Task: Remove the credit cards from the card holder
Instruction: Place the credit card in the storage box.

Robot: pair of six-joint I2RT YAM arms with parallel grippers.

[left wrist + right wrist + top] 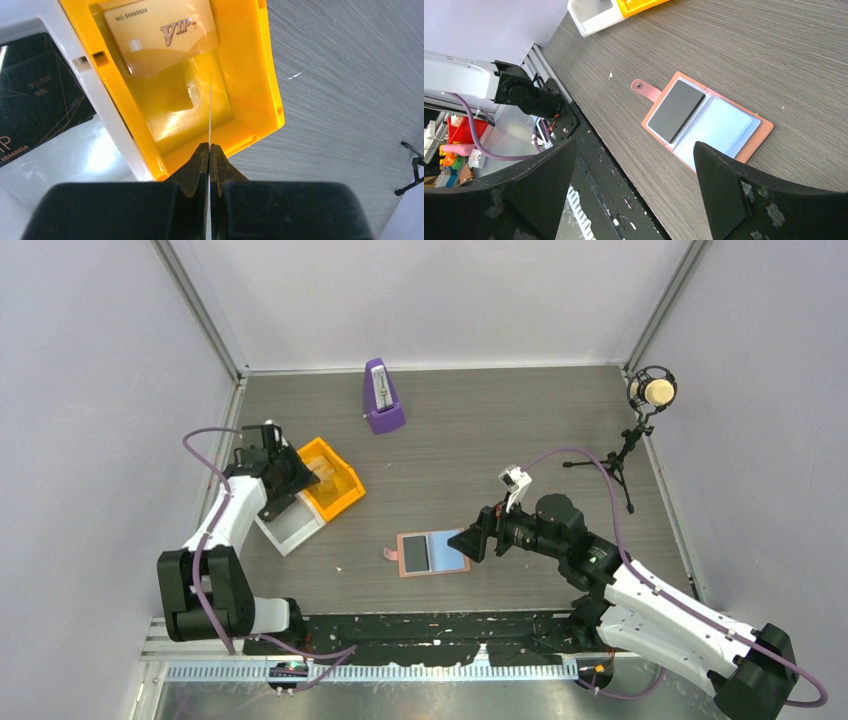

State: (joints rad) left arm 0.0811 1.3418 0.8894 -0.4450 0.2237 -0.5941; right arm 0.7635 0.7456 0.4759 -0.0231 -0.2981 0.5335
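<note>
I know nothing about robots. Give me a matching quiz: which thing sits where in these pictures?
Things: 1 gold card; 2 black cards; 3 grey card; 4 metronome.
Places: A on the open holder; B in the white tray; C at the far end of the table; D in the orange tray.
Pairs: 1-D, 2-B, 3-A, 4-C.

Dark grey woodgrain tabletop [480, 440], pale grey walls [440, 300] on three sides, aluminium corner posts [200, 310], even light
</note>
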